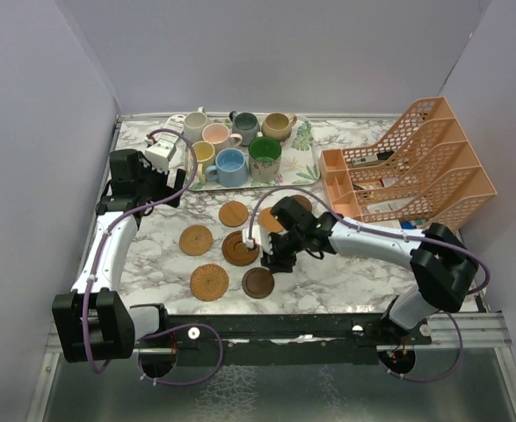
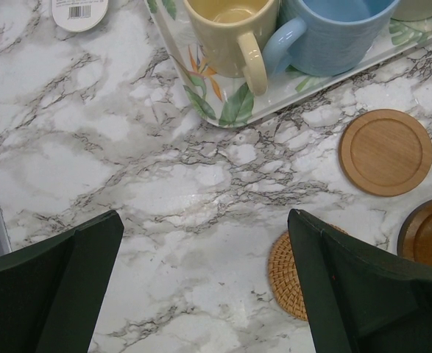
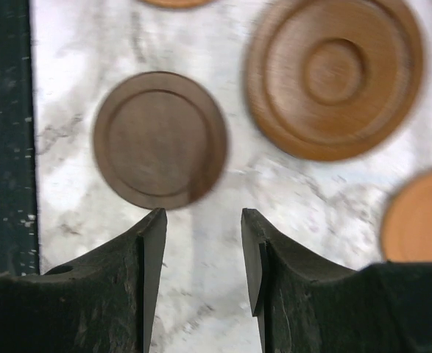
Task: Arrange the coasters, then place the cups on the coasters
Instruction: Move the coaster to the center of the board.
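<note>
cups (image 1: 231, 167) on tray (image 1: 307, 143), coasters (image 1: 209, 282) in front

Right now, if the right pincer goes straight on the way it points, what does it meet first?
The right pincer would probably meet the marble tabletop first, just beside the dark brown coaster; depth is unclear.

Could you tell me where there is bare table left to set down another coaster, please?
Bare marble lies between the left arm and the woven coasters, and between the small dark coaster and the right arm's base. The tray is full of mugs; the centre is crowded with coasters.
</note>
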### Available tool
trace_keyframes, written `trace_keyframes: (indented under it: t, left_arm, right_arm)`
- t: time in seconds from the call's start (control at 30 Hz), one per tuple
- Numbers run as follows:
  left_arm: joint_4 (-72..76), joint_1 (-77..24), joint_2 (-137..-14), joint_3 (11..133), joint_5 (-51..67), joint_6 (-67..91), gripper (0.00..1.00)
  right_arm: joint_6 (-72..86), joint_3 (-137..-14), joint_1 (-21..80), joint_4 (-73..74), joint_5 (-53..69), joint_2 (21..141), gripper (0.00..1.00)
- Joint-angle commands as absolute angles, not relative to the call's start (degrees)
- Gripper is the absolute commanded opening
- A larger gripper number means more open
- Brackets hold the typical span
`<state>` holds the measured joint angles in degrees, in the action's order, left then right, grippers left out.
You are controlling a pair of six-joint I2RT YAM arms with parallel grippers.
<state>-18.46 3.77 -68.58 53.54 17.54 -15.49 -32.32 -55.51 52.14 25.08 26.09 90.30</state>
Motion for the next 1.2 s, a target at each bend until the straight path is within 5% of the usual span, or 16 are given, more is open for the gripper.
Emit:
trace_keyframes:
  t: [0.0, 0.5, 1.17]
  left_arm:
    - [-17.51, 4.22, -67.28, 52.73, 19.84, -14.78, 0.99]
    - [-17.47, 4.22, -64.76, 52.0, 21.09, -14.5, 0.99]
    - [-17.12, 4.22, -64.23, 51.9, 22.1, -14.22, 0.99]
  right_arm:
    - [-29.25, -58.95, 44.22, 22.23, 24.55, 89.0, 0.45]
    - [-19.34, -72.29, 29.1, 22.08, 6.07, 101.9, 0.47]
    - [-21.36, -70.08, 27.69, 25.0, 6.16, 108.9, 0.47]
